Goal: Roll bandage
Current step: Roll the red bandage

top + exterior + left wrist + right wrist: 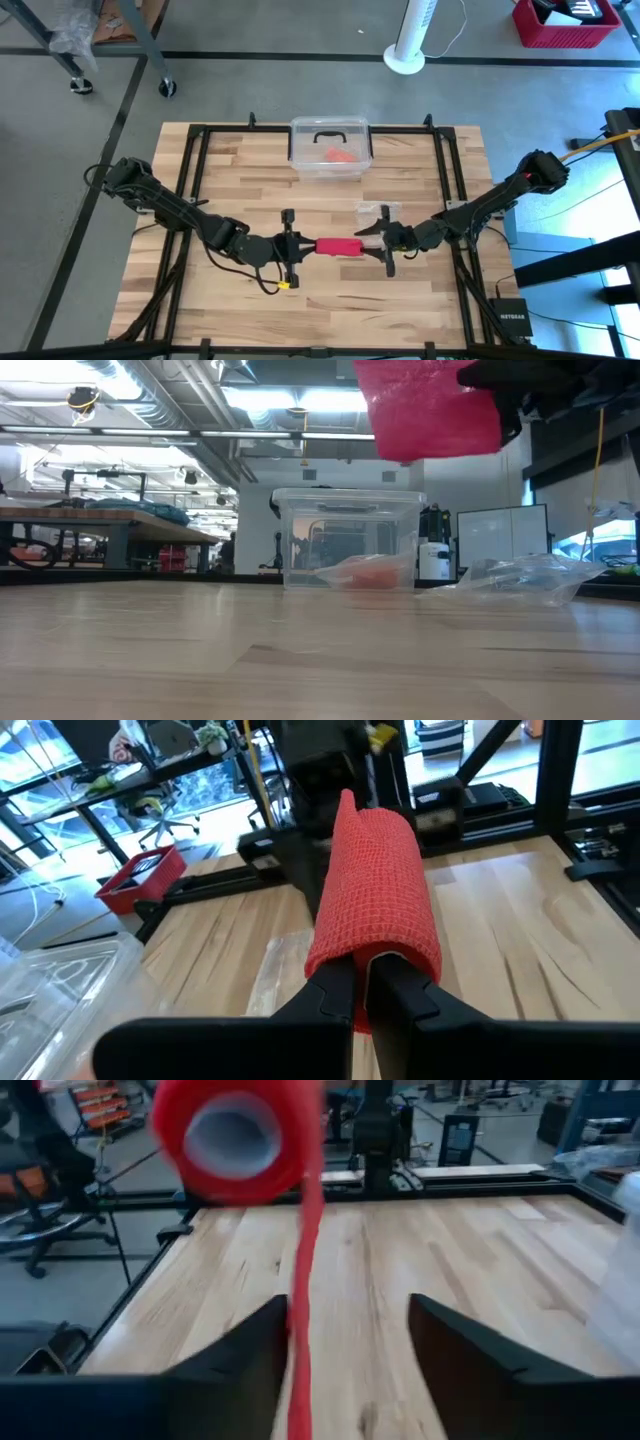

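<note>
The bandage (338, 246) is a bright red cloth roll with a hollow core (235, 1140), held level above the table's middle. In the low view (430, 410) it is well clear of the tabletop. A loose tail (305, 1280) hangs down from it. My left gripper (292, 248) is shut on the roll's left end. My right gripper (387, 242) is half open just off the roll's right end. The tail hangs between its fingers (250, 1355), close to one of them. I cannot tell whether it touches that finger. My left gripper (368, 995) holds the roll by the end nearest it (360, 960), coming level from the table's left, along the roll. One finger (400, 985) seems to reach into the hollow core and the other (335, 990) lies outside the wall. The roll sticks out level, lifted clear.
A clear plastic box (331, 148) with an orange-red lump (342, 156) inside stands at the table's far middle. A crinkly clear bag (372, 210) lies just beyond my right gripper. It also shows in the low view (520, 580). Black frame rails run along the table's sides.
</note>
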